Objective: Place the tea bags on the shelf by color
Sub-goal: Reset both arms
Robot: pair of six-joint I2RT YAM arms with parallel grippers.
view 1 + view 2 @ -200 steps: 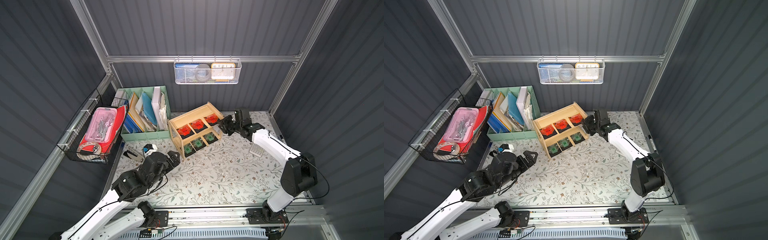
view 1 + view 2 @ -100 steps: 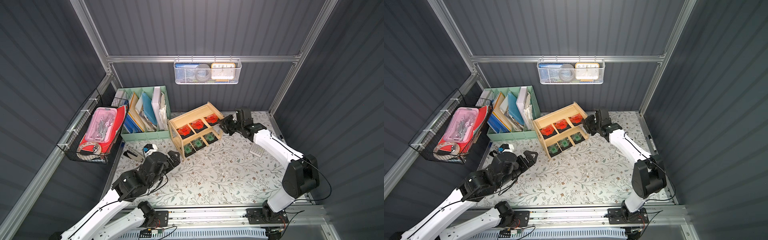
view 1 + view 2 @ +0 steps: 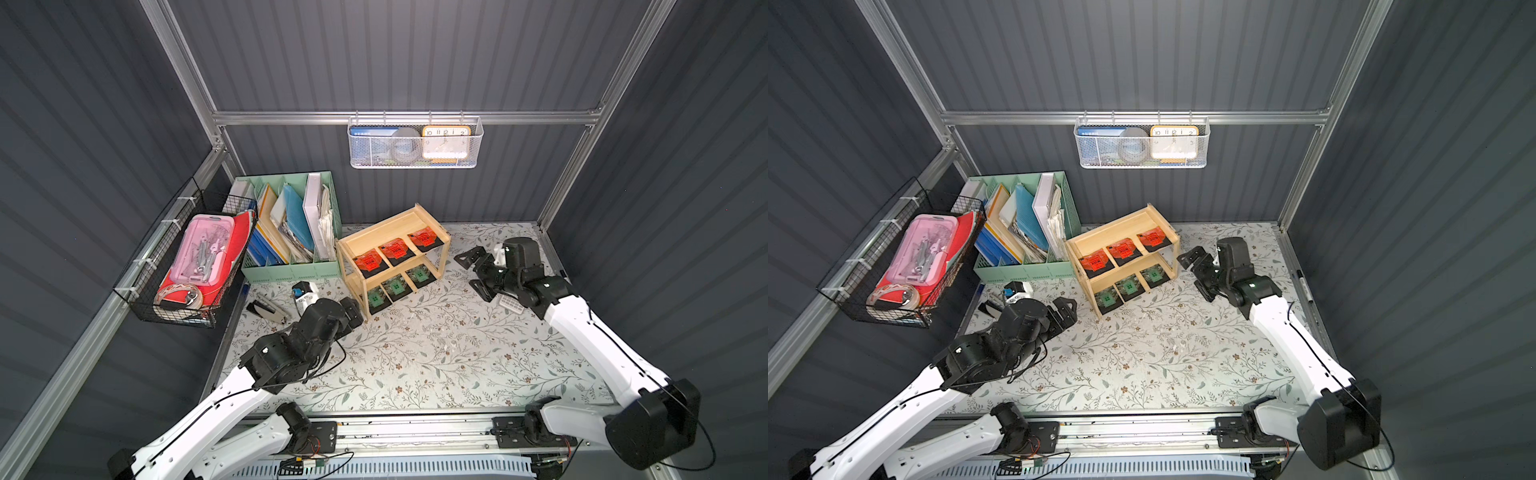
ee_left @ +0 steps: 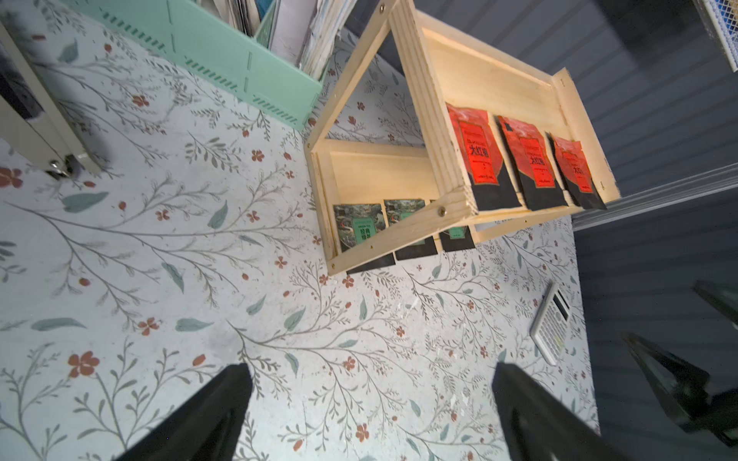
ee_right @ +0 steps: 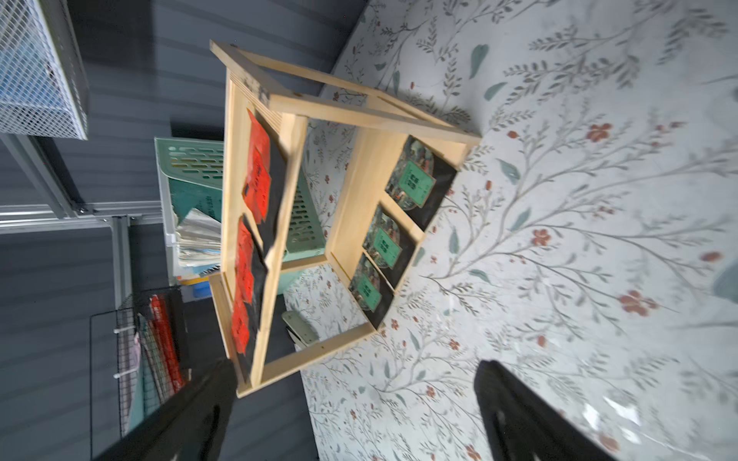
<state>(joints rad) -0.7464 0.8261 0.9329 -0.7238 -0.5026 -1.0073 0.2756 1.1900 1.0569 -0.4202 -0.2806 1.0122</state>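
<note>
Three orange-red tea bags (image 3: pixel 395 250) lay in a row on the upper board of the shelf (image 3: pixel 390 230) and three green tea bags (image 3: pixel 395 286) on its lower board, while the right claw (image 3: pixel 471 275) hung spread and empty beside it and the left claw (image 4: pixel 369 415) gaped empty above the surface (image 3: pixel 415 353).

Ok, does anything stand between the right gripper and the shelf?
Nothing visible does. The right gripper, jaws open and empty, hangs beside the shelf with only table between them. All six tea bags already lie on it: orange-red above, green below.
</note>
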